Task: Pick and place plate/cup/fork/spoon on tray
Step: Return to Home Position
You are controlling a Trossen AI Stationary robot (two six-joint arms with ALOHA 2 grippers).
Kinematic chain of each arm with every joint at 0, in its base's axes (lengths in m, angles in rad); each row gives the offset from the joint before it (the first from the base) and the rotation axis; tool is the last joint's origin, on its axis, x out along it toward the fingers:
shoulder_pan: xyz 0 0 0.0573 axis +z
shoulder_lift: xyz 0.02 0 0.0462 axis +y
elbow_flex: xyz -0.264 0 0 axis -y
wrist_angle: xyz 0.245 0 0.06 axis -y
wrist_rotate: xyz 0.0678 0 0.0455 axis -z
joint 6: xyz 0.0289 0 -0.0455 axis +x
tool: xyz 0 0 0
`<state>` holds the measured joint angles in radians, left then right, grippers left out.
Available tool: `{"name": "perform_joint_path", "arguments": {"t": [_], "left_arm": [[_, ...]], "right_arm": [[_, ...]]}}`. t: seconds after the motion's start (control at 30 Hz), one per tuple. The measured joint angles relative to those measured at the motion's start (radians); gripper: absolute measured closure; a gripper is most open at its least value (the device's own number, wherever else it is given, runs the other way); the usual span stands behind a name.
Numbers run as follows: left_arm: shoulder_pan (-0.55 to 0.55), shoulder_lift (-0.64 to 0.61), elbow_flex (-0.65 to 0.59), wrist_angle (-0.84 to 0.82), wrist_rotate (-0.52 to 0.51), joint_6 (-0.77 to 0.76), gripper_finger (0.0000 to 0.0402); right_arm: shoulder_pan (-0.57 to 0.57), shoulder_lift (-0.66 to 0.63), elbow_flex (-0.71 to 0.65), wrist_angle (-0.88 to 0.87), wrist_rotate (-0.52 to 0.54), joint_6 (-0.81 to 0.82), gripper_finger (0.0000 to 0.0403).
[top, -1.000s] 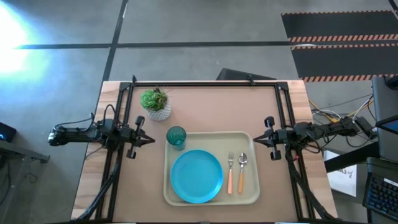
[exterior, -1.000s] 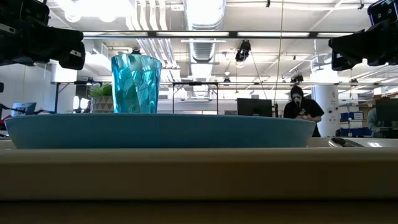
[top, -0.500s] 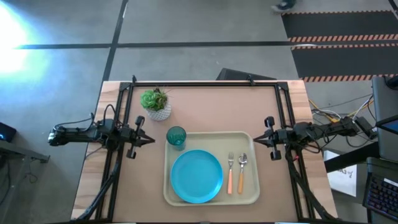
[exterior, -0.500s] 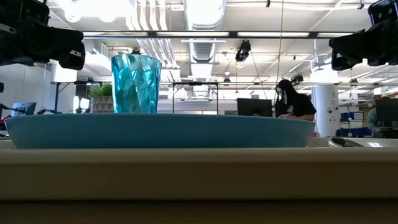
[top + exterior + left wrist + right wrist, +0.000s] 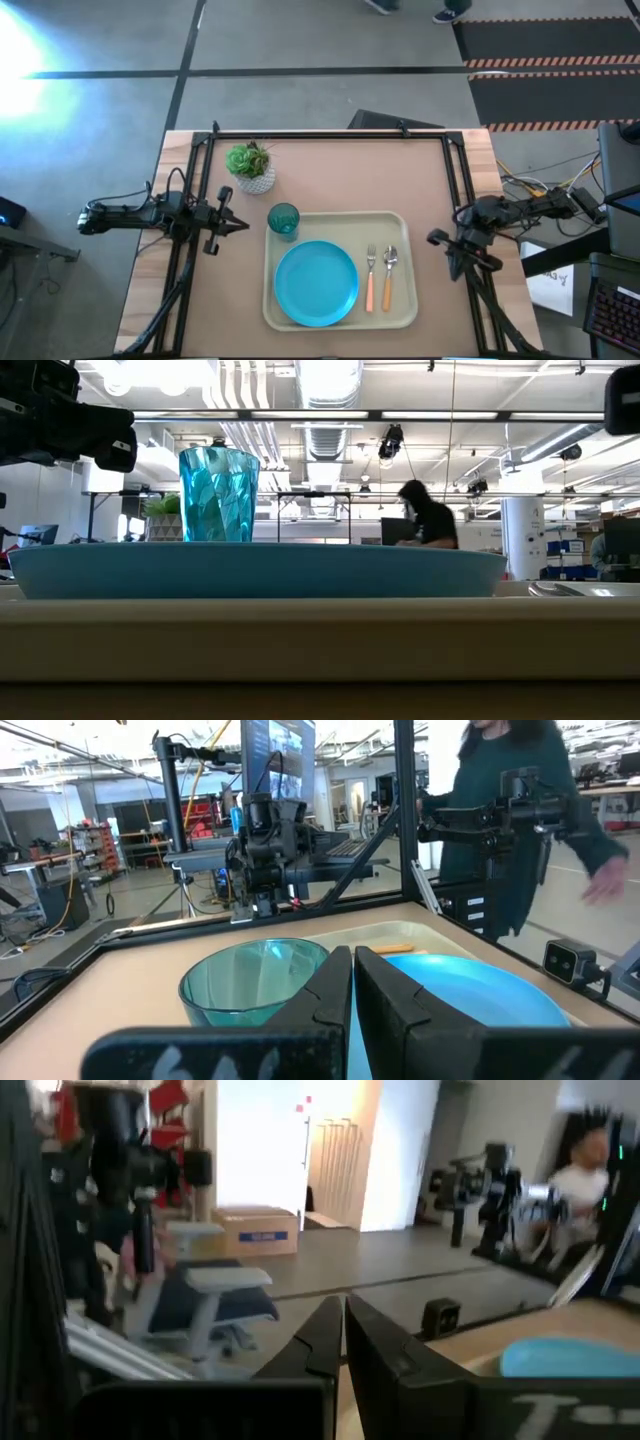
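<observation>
The cream tray (image 5: 400, 222) lies at the table's near middle. On it are the sky-blue plate (image 5: 316, 283), the teal cup (image 5: 284, 219) standing at its far left corner, the fork (image 5: 370, 278) and the spoon (image 5: 389, 275) side by side to the right of the plate. My left gripper (image 5: 245, 224) is shut and empty, left of the cup, above the table. The cup (image 5: 255, 982) and plate (image 5: 480, 992) show past its fingers. My right gripper (image 5: 453, 268) is shut and empty, right of the tray, pointing toward the near edge.
A white pot with a green plant (image 5: 251, 166) stands at the far left of the table. A black frame (image 5: 330, 134) runs along the table's far and side edges. A person (image 5: 425, 518) walks in the room behind the table.
My right gripper has swung from pointing at the tray toward the table's near edge and has gone a little toward the right edge; it has left most of the low view. My left gripper and the things on the tray have kept still.
</observation>
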<state>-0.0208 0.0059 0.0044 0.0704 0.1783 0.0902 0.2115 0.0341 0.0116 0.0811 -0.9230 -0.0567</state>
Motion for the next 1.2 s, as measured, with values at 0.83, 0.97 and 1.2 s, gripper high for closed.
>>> {"name": "perform_joint_path", "arguments": {"t": [0.83,0.97,1.2], "left_arm": [[0.0,0.0,0.0,0.0,0.0,0.0,0.0402],[0.0,0.0,0.0,0.0,0.0,0.0,0.0402],[0.0,0.0,0.0,0.0,0.0,0.0,0.0402]], "right_arm": [[0.0,0.0,0.0,0.004,0.011,0.239,0.0394],[0.0,0.0,0.0,0.004,0.011,0.239,0.0394],[0.0,0.0,0.0,0.004,0.011,0.239,0.0394]]}}
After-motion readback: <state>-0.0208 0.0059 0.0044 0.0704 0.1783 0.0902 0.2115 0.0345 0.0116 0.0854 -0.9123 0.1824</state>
